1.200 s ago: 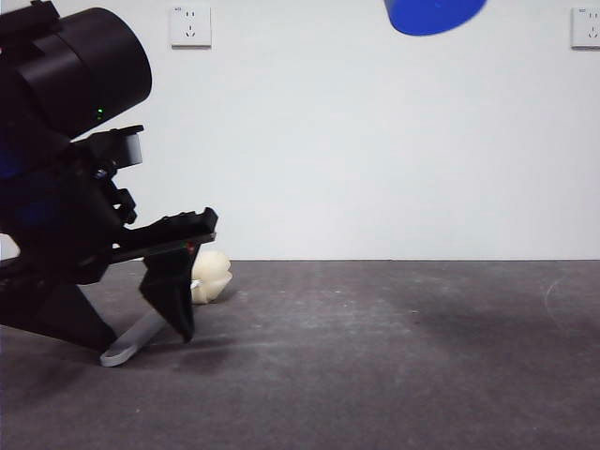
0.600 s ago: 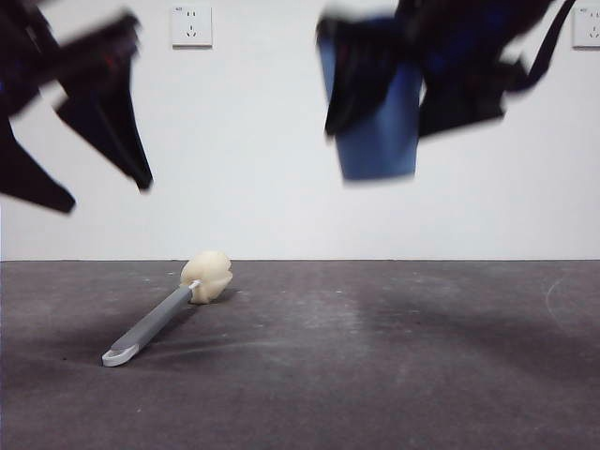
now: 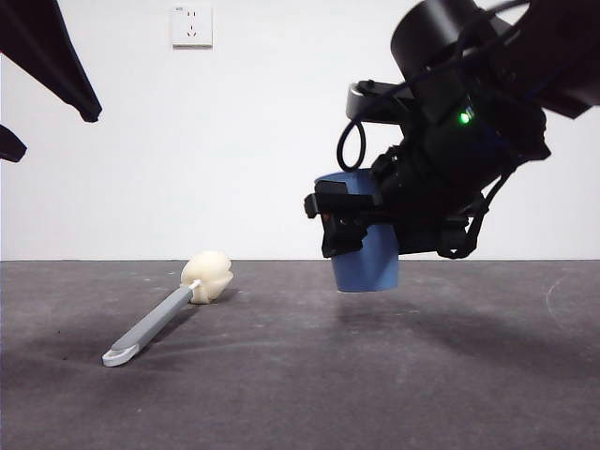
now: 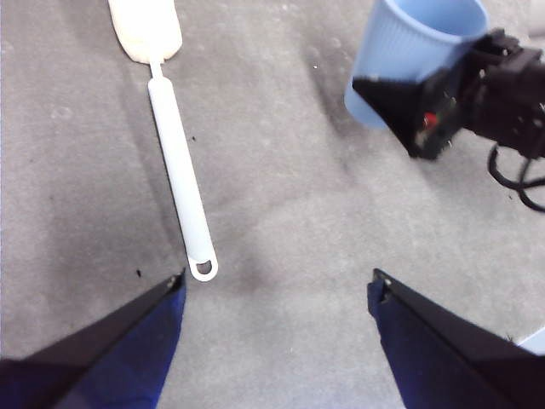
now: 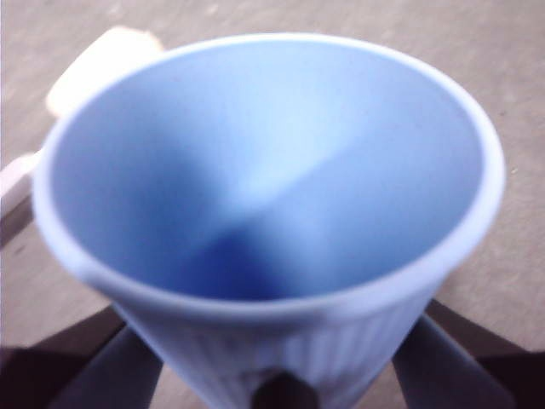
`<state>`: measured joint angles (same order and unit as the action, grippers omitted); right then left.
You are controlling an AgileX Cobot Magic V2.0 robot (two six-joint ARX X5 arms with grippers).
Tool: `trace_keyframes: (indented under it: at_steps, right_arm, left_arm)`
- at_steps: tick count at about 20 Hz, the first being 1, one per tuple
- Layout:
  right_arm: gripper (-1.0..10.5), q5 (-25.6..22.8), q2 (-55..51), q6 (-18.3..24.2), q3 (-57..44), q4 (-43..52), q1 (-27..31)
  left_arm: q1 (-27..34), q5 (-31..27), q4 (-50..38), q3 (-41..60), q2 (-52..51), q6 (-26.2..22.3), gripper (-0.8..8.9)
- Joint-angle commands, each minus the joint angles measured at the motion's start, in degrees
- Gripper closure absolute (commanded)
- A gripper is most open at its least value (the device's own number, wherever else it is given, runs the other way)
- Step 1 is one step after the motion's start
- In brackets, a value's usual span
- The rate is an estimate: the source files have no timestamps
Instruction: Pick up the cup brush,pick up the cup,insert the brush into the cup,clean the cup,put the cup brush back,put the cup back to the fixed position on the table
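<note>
The cup brush [image 3: 155,322] lies flat on the table [image 3: 309,394] at the left, its cream sponge head [image 3: 207,277] towards the back wall. In the left wrist view the brush [image 4: 179,187] lies free below my open left gripper [image 4: 277,277], which is raised high at the front view's top left corner. My right gripper [image 3: 370,248] is shut on the blue cup [image 3: 366,267], holding it upright and low right of centre. Its base is still just above the table. In the right wrist view the cup [image 5: 255,170] fills the picture, empty, with a jaw on each side.
A white wall with a socket [image 3: 191,25] closes off the table's far edge. The right arm's dark bulk [image 3: 469,122] hangs over the right half. In the left wrist view the cup [image 4: 409,51] and the right gripper [image 4: 451,106] show to the brush's right.
My left gripper rose to the top left corner. My right gripper came down from the top of the picture with the cup to just above the table.
</note>
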<state>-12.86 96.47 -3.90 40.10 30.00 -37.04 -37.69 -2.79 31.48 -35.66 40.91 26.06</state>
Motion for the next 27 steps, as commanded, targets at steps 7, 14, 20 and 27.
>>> trace_keyframes:
  at_steps: [7,14,20,27]
  right_arm:
    - [9.6,4.09,4.92,-0.59,-0.42,3.23,4.02]
    - [9.6,6.97,7.48,-0.55,-0.42,0.70,4.59]
    - [8.2,6.95,7.67,-0.50,-0.42,-4.37,4.57]
    - [5.0,6.93,7.34,-0.83,-0.42,-11.72,4.48]
  left_arm:
    - [-0.22,0.11,-0.13,0.02,-0.11,-0.68,4.54]
    - [-0.22,0.11,-0.09,0.02,-0.11,-0.66,4.54]
    - [-0.20,0.02,0.35,0.02,-0.11,-0.66,4.54]
    - [-0.20,0.02,0.39,0.02,-0.11,-0.68,4.54]
